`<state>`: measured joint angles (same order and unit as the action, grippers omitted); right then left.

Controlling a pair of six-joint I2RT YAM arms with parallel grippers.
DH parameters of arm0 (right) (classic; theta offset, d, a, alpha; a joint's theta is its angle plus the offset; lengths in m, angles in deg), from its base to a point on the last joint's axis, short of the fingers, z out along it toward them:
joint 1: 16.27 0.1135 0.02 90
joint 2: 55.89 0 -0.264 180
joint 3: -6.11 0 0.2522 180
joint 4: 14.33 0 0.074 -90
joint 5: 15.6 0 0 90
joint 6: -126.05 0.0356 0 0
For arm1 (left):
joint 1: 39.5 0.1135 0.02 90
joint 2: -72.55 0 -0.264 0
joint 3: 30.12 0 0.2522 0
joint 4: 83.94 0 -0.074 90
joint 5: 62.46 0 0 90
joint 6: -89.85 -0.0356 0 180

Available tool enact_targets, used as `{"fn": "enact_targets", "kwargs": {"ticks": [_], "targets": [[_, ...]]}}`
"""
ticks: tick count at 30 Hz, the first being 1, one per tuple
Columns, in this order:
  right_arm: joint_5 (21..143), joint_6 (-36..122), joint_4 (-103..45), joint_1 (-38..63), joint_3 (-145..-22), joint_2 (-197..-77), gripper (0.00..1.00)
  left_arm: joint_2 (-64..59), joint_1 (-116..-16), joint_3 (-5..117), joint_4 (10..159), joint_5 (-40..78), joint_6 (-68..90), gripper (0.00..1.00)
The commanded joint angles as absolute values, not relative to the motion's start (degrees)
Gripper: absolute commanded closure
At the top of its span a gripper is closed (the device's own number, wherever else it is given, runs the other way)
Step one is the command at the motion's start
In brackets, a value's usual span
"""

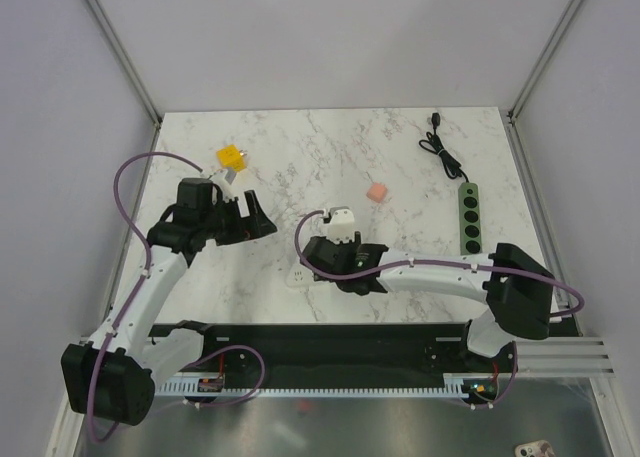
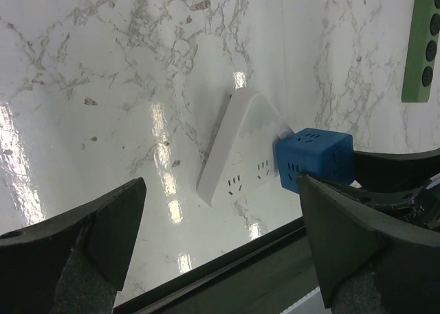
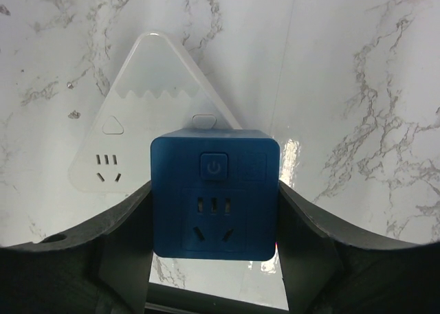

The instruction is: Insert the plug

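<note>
**Holding the blue cube at the socket's corner**

The right fingers stand partly open and clamp two opposite side faces of the cube, a blue plug-in adapter. Its own outlets and power button face the wrist camera. The right gripper has it over the lower right corner of the socket, a white triangular block lying flat on the table. In the left wrist view the cube sits right against the socket's edge. Whether its pins are in cannot be told.

The cube looks like hard, light plastic: stiff, not fragile, but with smooth faces that could slip or twist under a push. The flat sides, gripped squarely, seem the best hold. The socket looks light and loose on glossy marble, so it may slide when pressed.

The left gripper is wide open and empty, facing the socket from nearby, and could brace it. A green strip lies well apart to the right.
</note>
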<state>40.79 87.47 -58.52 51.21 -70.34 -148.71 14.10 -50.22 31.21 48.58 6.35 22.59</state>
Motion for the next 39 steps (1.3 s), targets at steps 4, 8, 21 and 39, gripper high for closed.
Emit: {"fn": "enact_targets", "kwargs": {"ticks": [4,8,21,39], "targets": [[44.25,93.09,-55.87,53.77,-59.16,-153.45,1.0,15.08,-50.14,31.54,49.69,9.61,23.31,0.0],[44.43,92.92,-55.86,54.39,-59.68,-157.75,1.0,14.9,-50.05,31.72,49.69,9.87,23.4,0.01],[40.12,95.73,-56.47,57.38,-59.59,-163.12,1.0,14.99,-49.96,32.16,48.99,12.07,23.66,0.01],[24.03,100.74,-74.67,53.6,-75.84,-157.15,0.42,13.32,-49.7,38.65,40.82,26.38,30.86,0.0]]}}
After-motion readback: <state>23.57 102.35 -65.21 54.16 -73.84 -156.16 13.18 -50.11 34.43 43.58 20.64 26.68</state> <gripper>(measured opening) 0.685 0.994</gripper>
